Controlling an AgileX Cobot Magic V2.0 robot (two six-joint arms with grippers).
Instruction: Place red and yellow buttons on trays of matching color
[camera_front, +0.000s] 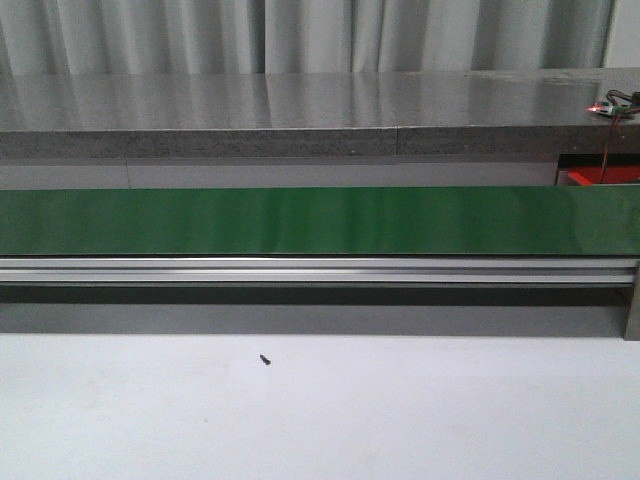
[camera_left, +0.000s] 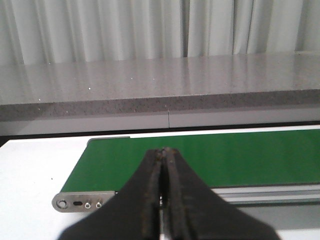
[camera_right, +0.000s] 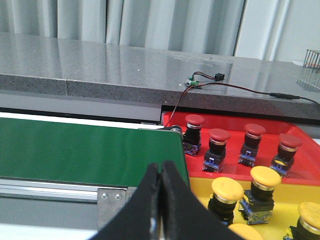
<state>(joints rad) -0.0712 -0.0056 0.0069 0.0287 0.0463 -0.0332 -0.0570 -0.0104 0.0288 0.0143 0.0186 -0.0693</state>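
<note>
Both the left gripper (camera_left: 164, 155) and right gripper (camera_right: 160, 170) sit clenched empty short of a bare conveyor belt (camera_front: 300, 220), so a late opening risks missing arriving buttons.

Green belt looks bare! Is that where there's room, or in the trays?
Yes, the green belt is bare end to end, between the grey counter and the metal rail. The white table holds only a tiny screw. The red tray and yellow tray are crowded with buttons.
</note>
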